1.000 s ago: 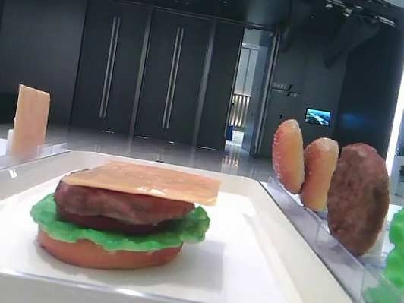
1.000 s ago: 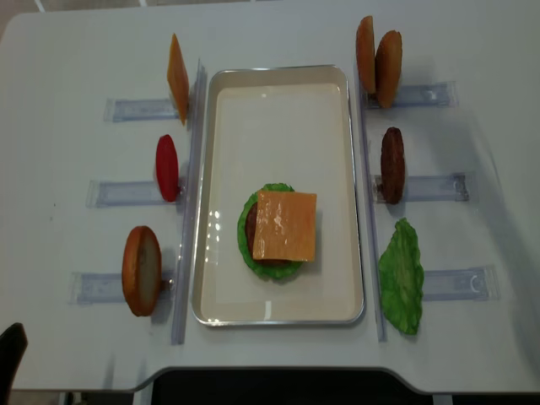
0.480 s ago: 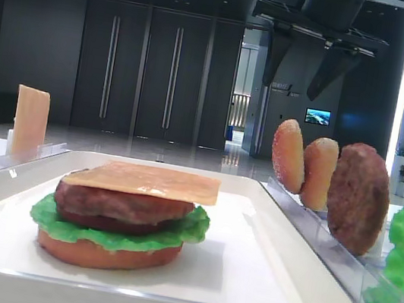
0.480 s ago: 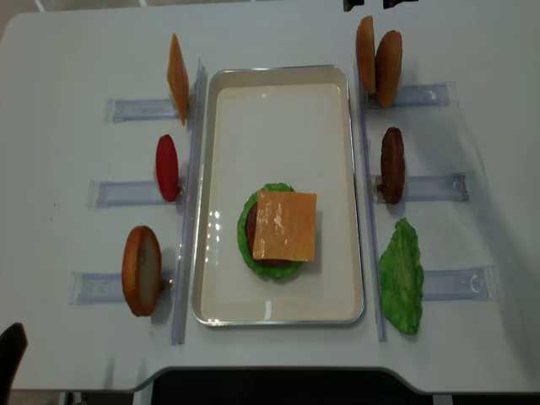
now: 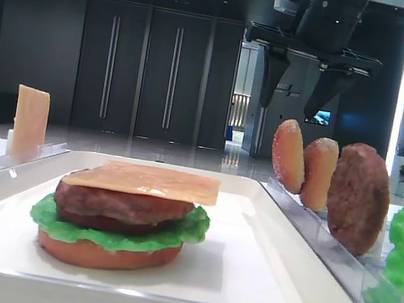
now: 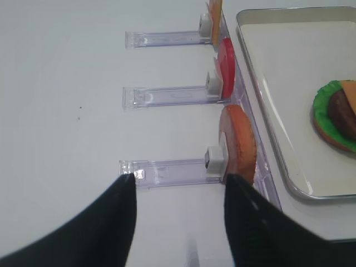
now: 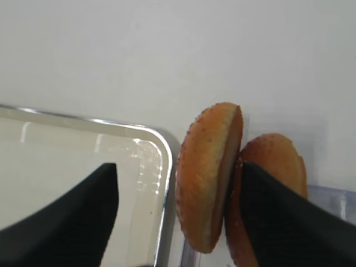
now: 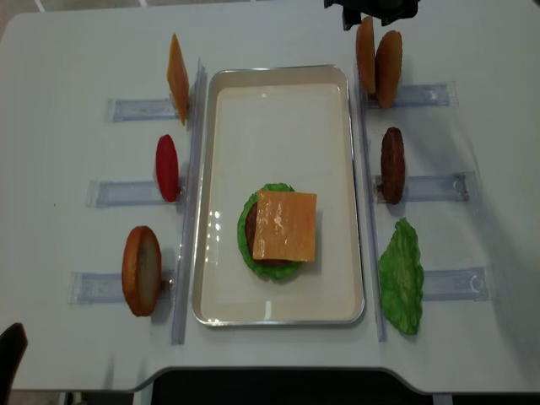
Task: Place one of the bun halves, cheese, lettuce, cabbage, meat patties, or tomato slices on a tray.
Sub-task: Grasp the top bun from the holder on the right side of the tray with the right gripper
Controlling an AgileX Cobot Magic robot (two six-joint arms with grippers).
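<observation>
Bun halves stand on edge in clear racks on the white bench (image 8: 278,34): going left to right, one at the near left (image 8: 141,270), then the tray (image 8: 218,169) with its stack of bottom bun, lettuce, patty and cheese (image 8: 285,224), then a pair at the far right (image 8: 378,61). The left tool (image 6: 178,222) is open and empty. The right tool (image 7: 178,217) hangs over that pair, spread wide, its fingers astride the inner sesame-topped half (image 7: 208,175) without touching. It looks light, stiff and glossy, so likely slippery; pinching across its flat and domed faces seems best. No brand or writing is readable.
</observation>
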